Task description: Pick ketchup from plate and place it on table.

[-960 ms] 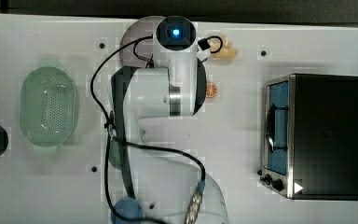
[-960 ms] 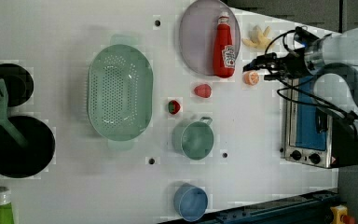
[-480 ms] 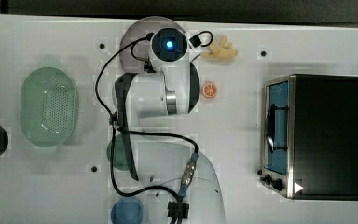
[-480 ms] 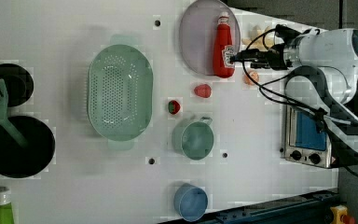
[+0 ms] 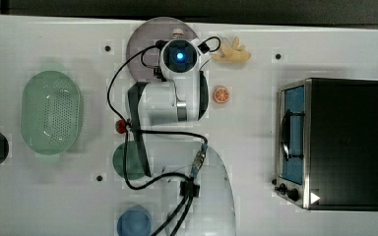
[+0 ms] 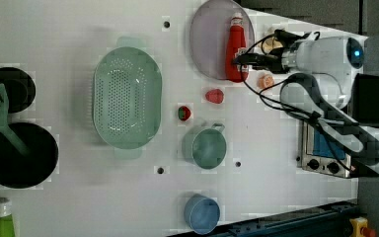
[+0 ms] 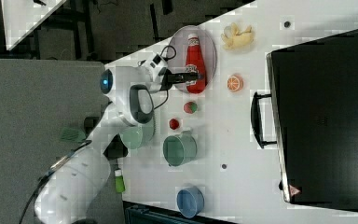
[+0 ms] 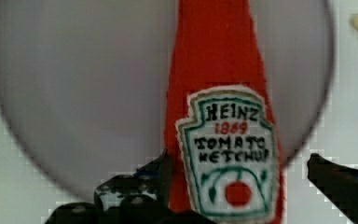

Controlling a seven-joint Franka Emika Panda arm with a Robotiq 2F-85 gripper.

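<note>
A dark floor [image 7: 121, 28] is seen beyond the white work surface's edge in the right view, and a grey panel [image 7: 32, 116] is set along the right view's left. A second white surface [image 7: 25, 16] (only a corner) is glimpsed at the right view's upper left. Even, diffuse lighting is cast throughout.

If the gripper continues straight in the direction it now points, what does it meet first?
Most likely the slim red ketchup bottle lying on the lilac plate; the open gripper straddles its label end, though depth is unclear.
</note>
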